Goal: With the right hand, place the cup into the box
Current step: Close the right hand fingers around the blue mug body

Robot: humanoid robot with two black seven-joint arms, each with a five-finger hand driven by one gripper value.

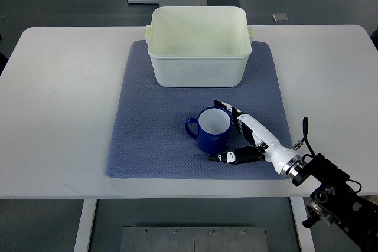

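One arm is all you have in view: the right one, coming in from the lower right corner, with its hand (245, 137) reaching up and left across the mat (147, 146). The hand is spread wide and holds nothing. Its upper fingers (227, 109) lie along the right side of the cup (212, 129), close to the rim or perhaps touching it; you cannot tell which from this steep angle. The thumb (227, 157) stretches out just below the cup's base, a little apart from it.

The cup is blue outside and white inside. It stands upright on the mat with its mouth facing up and its handle pointing left, away from the hand. It sits in the lower middle of the mat, nearer to you than the box (198, 45).

The box is white, open-topped and looks empty, with small handles on its left and right ends. It rests across the far edge of the mat, well apart from the cup.

The mat is grey-blue and lies flat on the white counter (59, 98).
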